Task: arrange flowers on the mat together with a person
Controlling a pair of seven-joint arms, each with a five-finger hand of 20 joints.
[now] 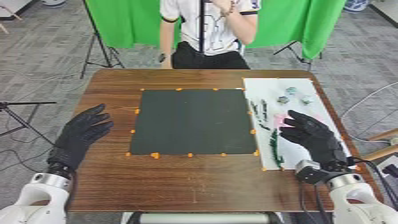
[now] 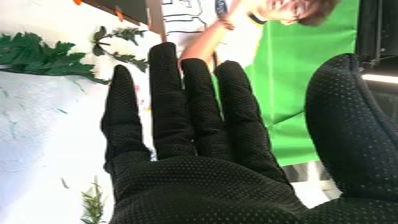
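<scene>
Dark mat [image 1: 191, 122]: it lies on the desk [image 1: 115, 185] | left hand [image 1: 86, 131]: at left of mat, released, fingers relaxed | right hand [image 1: 311, 135]: at right of mat, over white sheet [image 1: 259, 86], released, fingers straight | pale blue flowers [image 1: 291, 91], green stems [image 1: 275, 145]: on this sheet, right of mat

Tbl [image 1: 178, 185] is semi-gloss wood — mat [image 1: 191, 120] smooth & matt — bkgd curtain [image 1: 124, 25] creased cloth.

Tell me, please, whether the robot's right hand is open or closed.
Open: the right hand has its fingers straight and its thumb held apart from them, gripping nothing.
</scene>
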